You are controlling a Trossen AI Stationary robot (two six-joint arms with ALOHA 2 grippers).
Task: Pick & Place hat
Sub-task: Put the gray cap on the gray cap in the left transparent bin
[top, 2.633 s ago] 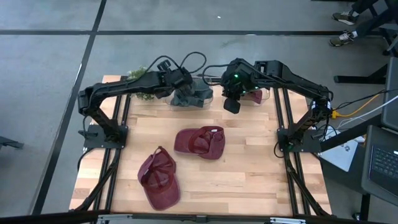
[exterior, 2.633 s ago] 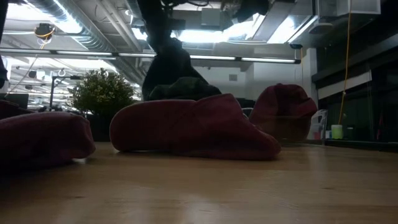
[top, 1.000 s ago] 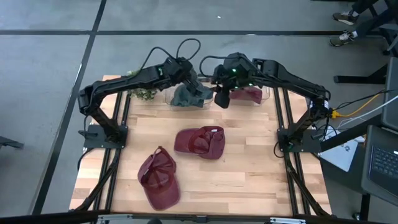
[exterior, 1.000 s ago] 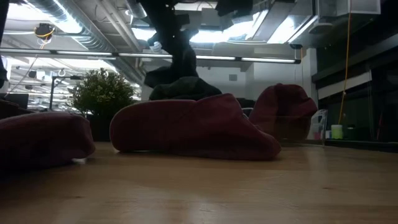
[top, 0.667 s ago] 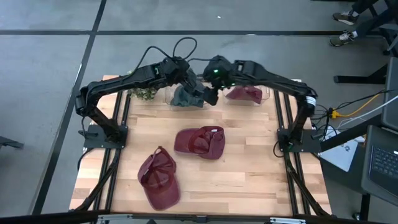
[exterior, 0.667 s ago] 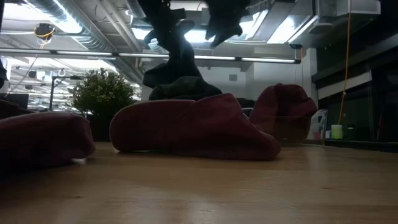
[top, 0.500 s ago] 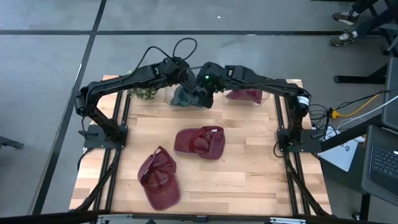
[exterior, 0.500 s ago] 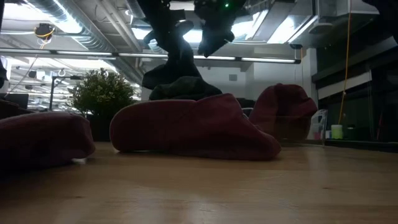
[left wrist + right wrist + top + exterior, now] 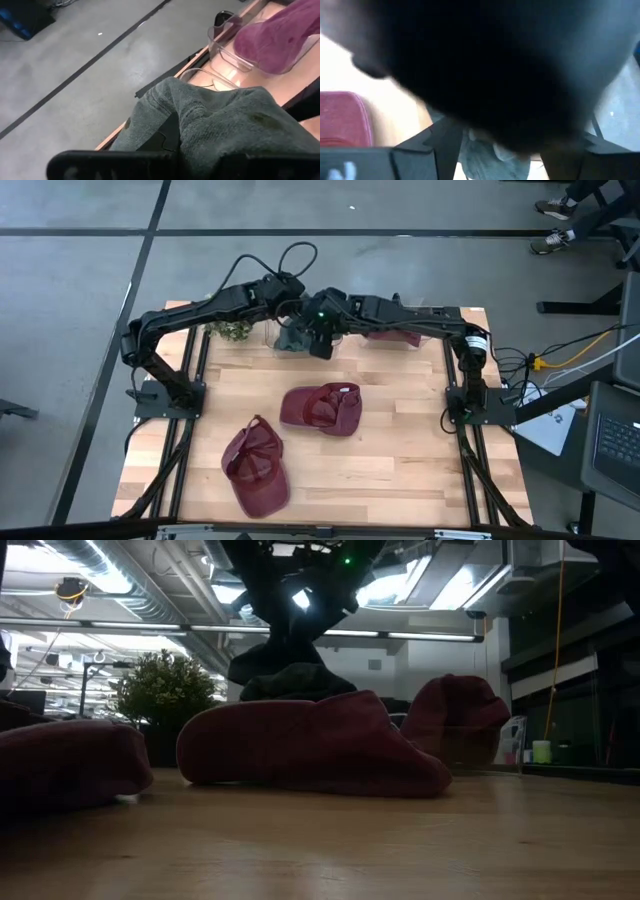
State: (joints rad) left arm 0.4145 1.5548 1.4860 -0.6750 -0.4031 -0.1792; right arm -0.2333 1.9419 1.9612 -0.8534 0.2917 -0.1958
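My left gripper [image 9: 291,319] clamped on grey hat [image 9: 297,337] at table's back edge, over clear bin. My right gripper [image 9: 322,340] touching same hat; jaws part open. Step: two-handed placing. Next: seat hat in bin, release. Maroon hat [image 9: 322,408] waits mid-table.

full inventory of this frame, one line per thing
maroon caps on table: 2, one at centre, one nearer the front left
maroon cap in bin: 1, back right
grey-green hat: 1, back centre, held up by the left gripper
clear bins: 2, back edge
plant: 1, green, back left
wooden table: 1, light
person's shoes: top right on the floor
left gripper: shut on grey-green hat
right gripper: over the same hat
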